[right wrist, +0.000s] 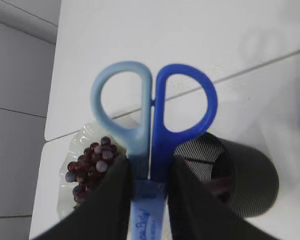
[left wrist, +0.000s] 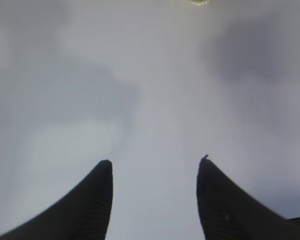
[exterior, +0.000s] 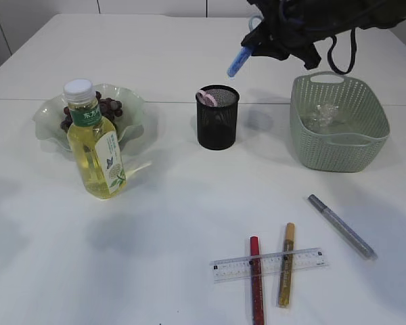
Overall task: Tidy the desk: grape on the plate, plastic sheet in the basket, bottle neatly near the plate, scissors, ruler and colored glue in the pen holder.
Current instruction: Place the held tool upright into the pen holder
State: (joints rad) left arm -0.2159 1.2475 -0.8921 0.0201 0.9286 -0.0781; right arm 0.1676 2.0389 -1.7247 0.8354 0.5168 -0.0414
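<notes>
My right gripper [exterior: 257, 42] is shut on blue scissors [right wrist: 152, 130], also seen in the exterior view [exterior: 238, 62], and holds them in the air above and right of the black mesh pen holder [exterior: 217, 116]. Something pink sits in the holder. Grapes [exterior: 108, 108] lie on the pale green plate [exterior: 132, 101]. The bottle [exterior: 95, 142] of yellow liquid stands in front of the plate. Clear plastic sheet [exterior: 323, 115] lies in the green basket [exterior: 338, 145]. The ruler [exterior: 269, 264] lies over red [exterior: 256, 281] and gold [exterior: 286, 264] glue pens; a silver one [exterior: 342, 226] lies to the right. My left gripper [left wrist: 155, 162] is open over bare table.
The pen holder [right wrist: 240, 175] and grapes [right wrist: 90, 162] show below the scissors in the right wrist view. The white table has a seam line running across behind the plate and basket.
</notes>
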